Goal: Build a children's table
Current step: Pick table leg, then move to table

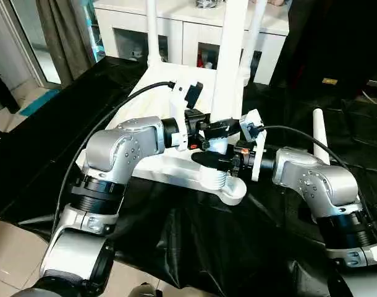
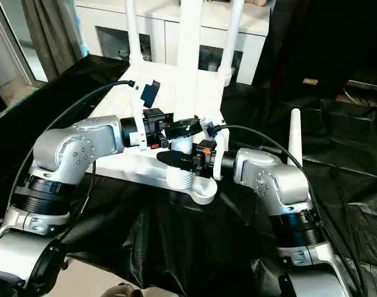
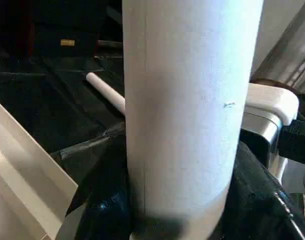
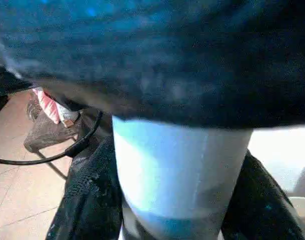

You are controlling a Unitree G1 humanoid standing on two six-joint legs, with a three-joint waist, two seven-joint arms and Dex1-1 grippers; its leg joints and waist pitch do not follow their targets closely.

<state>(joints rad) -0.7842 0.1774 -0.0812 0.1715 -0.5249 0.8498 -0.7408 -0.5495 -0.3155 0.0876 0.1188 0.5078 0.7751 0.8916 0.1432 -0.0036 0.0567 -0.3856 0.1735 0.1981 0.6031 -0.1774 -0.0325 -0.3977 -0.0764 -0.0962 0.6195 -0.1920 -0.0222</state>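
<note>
**Children's table: both claws on near-corner leg**

Children's table top [image 1: 176, 170] lies upside down on black sheeting [image 1: 238, 247]. Near corner socket [image 1: 228, 189] is empty below an upright leg [image 1: 228, 74]. Left claw [image 1: 220, 129] and right claw [image 1: 214, 161] both grip that leg low down, right just below left. Loose leg [image 1: 320, 133] sits by the right forearm. Two more legs [image 1: 152, 31] stand at far corners; white cabinet [image 1: 194, 37] behind.
</note>
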